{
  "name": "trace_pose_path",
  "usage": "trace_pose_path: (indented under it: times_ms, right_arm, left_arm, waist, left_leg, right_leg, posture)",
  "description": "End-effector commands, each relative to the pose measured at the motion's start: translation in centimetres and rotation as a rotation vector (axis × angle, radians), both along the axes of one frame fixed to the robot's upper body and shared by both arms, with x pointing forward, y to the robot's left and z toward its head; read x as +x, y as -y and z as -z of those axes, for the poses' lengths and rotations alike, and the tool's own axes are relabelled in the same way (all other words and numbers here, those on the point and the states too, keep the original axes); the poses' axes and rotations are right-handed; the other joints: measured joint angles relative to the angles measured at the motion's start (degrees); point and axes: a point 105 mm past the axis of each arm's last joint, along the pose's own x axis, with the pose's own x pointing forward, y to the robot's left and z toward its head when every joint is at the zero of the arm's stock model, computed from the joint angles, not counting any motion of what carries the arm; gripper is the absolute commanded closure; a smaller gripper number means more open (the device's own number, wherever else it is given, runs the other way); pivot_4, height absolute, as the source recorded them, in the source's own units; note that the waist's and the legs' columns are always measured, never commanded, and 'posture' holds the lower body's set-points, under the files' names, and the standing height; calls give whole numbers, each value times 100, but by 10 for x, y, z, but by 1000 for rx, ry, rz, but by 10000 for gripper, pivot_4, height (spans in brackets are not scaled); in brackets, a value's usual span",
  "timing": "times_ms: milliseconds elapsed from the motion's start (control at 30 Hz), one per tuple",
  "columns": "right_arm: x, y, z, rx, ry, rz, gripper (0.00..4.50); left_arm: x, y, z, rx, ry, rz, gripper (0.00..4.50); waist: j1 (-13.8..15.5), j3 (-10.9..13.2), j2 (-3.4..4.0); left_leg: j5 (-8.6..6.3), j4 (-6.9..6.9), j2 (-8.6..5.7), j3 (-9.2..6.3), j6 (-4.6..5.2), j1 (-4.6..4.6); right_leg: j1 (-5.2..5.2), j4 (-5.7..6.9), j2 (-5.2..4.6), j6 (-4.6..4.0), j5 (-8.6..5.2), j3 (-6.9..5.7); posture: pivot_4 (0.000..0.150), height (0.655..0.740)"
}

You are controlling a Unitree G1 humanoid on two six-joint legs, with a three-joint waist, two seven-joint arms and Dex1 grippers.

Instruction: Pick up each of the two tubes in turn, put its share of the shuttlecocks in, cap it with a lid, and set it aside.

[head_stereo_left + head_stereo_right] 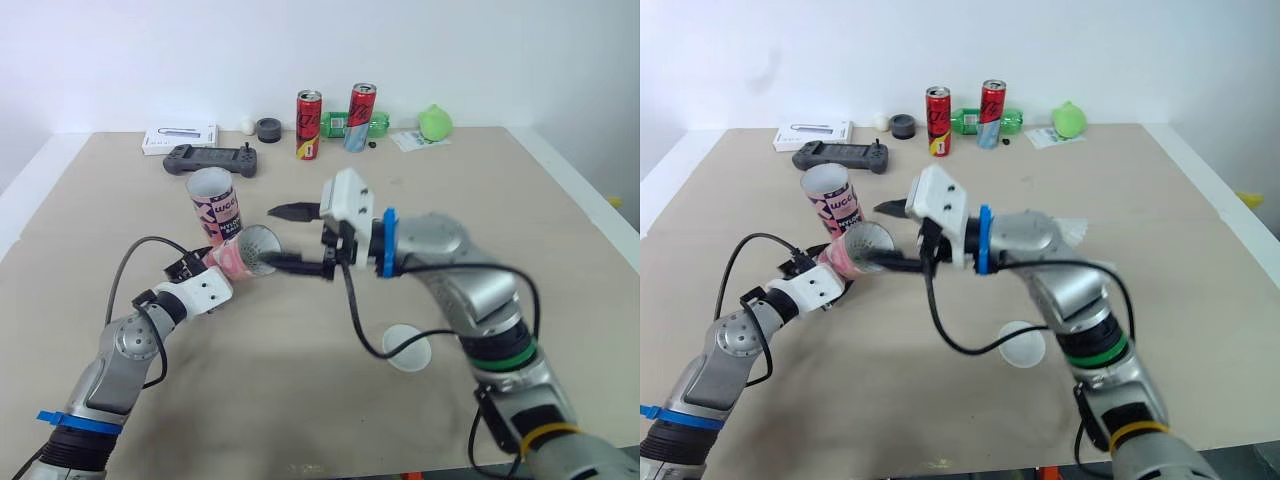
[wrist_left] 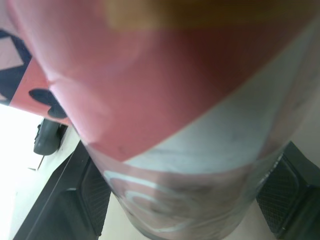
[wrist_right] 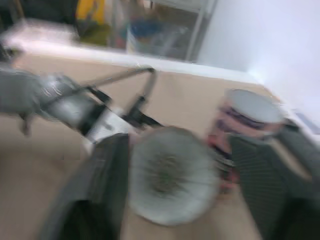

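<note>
From the head, the left claw grips a pink tube low on its body. The tube is tilted, with its open mouth turned towards the right claw, and the left claw's fingers on the tube's far side are hidden behind it. The right claw's two black fingers stand wide apart, one above the mouth and one at its lower rim (touching or just short, I cannot tell), with nothing clamped between them. Just behind the held tube, a second tube stands upright on the table; its pale top could be a cap or an open end. A white lid lies flat beside the right forearm, partly hidden by a black cable. Two cans and a dark controller sit near the far edge. At the left wrist, the tube's pink and white wall presses close, with a ribbed black pad against it on each side. At the right wrist, the tube's round mouth sits between the two spread fingers; what lies inside I cannot make out.
</note>
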Motion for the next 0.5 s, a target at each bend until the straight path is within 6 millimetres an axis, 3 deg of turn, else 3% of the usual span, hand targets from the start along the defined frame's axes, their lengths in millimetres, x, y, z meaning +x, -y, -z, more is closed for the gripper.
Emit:
trace_pose_path:
  times_ms: [33,100,133,267,500]
  right_arm:
    - [-4,-7,6,-179,77,-91,32316]
    - [-5,-13,11,-289,88,-136,42262]
    - [-5,-16,13,-328,96,-153,44522]
    - [-3,-32,17,-379,128,-180,44522]
    - [13,-51,47,-550,235,-149,44522]
  left_arm:
    - [-2,17,5,-5,-30,59,9450]
    - [-1,20,3,-8,-30,66,9450]
    - [-1,22,2,-10,-30,69,9450]
    - [0,27,0,-19,-30,79,9450]
    - [-3,37,-3,-35,-31,100,9450]
  waist:
    - [-6,0,0]
    - [-10,9,15]
    - [-10,11,17]
    - [-5,11,17]
    - [0,11,17]
  left_leg:
    - [0,-2,0,-1,0,0]
    - [-2,-4,0,3,1,0]
    - [-2,-6,0,1,1,-1]
    - [-7,-8,1,-4,6,-4]
    - [-10,-5,-2,-5,3,-10]
  right_leg:
    - [1,-1,0,1,-1,0]
    - [-4,1,1,8,1,1]
    - [-5,1,3,12,3,1]
    - [-5,3,7,7,0,0]
    - [-6,2,4,5,2,0]
  posture:
    - [1500,7400]
    - [1500,7400]
    - [1500,7400]
    - [1500,7400]
    - [1500,7400]
